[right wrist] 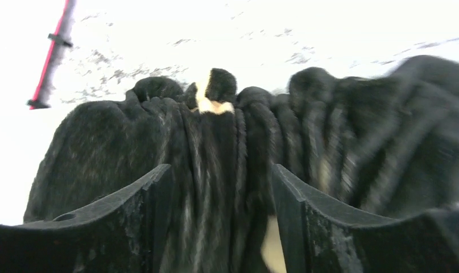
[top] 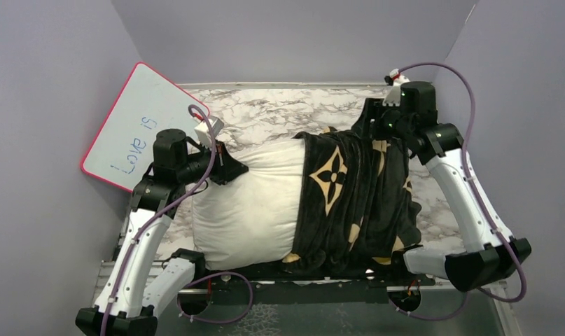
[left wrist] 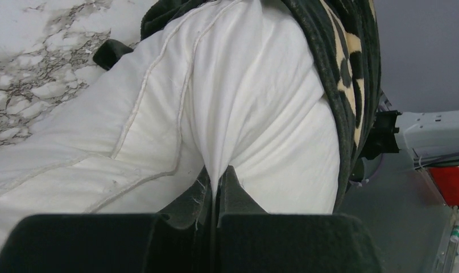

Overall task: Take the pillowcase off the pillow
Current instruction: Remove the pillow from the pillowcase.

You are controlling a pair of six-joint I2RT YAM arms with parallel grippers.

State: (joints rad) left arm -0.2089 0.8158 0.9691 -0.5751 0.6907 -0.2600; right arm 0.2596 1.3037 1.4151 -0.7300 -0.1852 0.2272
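Marble-patterned table (top: 265, 112) across the middle of the top view, under everything else.

On it, centre-left of frame, the pillow (top: 251, 203): plump, off-white and plain, with piped seams along its end in the left wrist view. Left half bare, right half inside the pillowcase (top: 349, 203) at centre-right of frame. Black and velvety, gathered into deep lengthwise folds, with a tan four-petal flower near its open edge and smaller tan motifs lower down. Upper right corner of the cover bunched up at the right wrist.

Leaning against the wall at upper left, a pink-rimmed whiteboard (top: 139, 126) with blue handwriting.

Left arm (top: 136, 238) rising from the lower left corner, elbow bent, wrist turned rightward to the pillow's upper left corner. Right arm (top: 468, 203) climbing from the lower right to the upper right, wrist tipped down and left into the bunched fabric.

Left pincer (left wrist: 218, 176) clamped tight on a pinch of the pillow's white cloth, with a taut ridge running up from the fingertips. Right pincer (right wrist: 221, 170) with fingers spread apart and bunched black folds lying in the gap; right side of that view blurred.
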